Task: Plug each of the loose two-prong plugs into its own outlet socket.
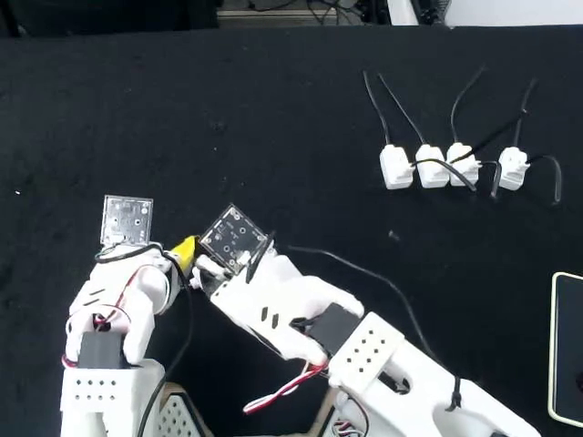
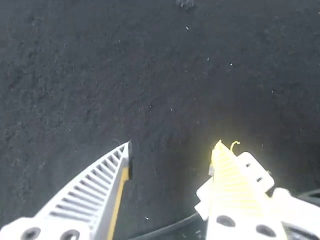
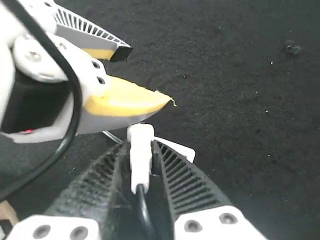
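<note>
Entry 1, white plug point(image 3: 140, 152): narrow body with a black cord point(image 3: 142, 207) leaving its rear end. It lies lengthwise between the two black ribbed fingers point(image 3: 102, 185) of the right end effector point(image 3: 139, 146), which is closed tight on the plug's sides. The plug's front end stands just past the fingertips, and its prongs cannot be made out. In the high view it is held over the near left part of the tabletop point(image 1: 273, 118), where the two arms meet.

Entry 2, left end effector point(image 2: 172, 150): one white ribbed finger point(image 2: 100, 185) and one yellow finger point(image 2: 225, 175), spread wide with nothing between them, over bare black cloth. In the right wrist view the yellow fingertip sits just beside the plug's front end; whether they touch cannot be told.

Entry 3, row of four white blocks point(image 1: 432, 167): set side by side at the far right of the tabletop, each trailing a black cord, well apart from both arms. Which are plugs and which are sockets cannot be told.

Entry 4, dark flat panel point(image 1: 569, 346): pale-rimmed, at the tabletop's right edge.
</note>
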{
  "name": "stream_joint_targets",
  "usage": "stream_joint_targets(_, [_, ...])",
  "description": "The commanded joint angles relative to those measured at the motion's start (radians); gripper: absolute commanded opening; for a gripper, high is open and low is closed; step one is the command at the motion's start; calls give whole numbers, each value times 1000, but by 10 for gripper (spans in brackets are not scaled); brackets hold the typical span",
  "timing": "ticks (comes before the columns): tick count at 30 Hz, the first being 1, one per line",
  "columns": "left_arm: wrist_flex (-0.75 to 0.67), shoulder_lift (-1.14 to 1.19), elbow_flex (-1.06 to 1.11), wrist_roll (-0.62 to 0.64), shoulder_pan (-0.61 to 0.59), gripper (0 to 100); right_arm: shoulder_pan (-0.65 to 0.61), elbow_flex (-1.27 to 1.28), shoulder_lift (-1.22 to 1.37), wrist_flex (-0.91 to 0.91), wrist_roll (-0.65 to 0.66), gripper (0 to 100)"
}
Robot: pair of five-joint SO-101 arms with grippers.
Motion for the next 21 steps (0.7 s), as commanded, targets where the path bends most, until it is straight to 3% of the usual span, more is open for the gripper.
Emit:
stream_joint_targets(1, [-8,-5,-42,0,-82,263,68,-13,-39,2,-6,10])
stream_joint_targets(9, [43,-5,-73,-57,-189,263,101,-124,-7,180,-12,10])
stream_joint_targets(12, [98,-5,-73,-130,-214,263,101,-219,74,256,-15,10])
stream_joint_targets(21, [117,-5,21,-132,-257,263,101,-570,412,572,-15,10])
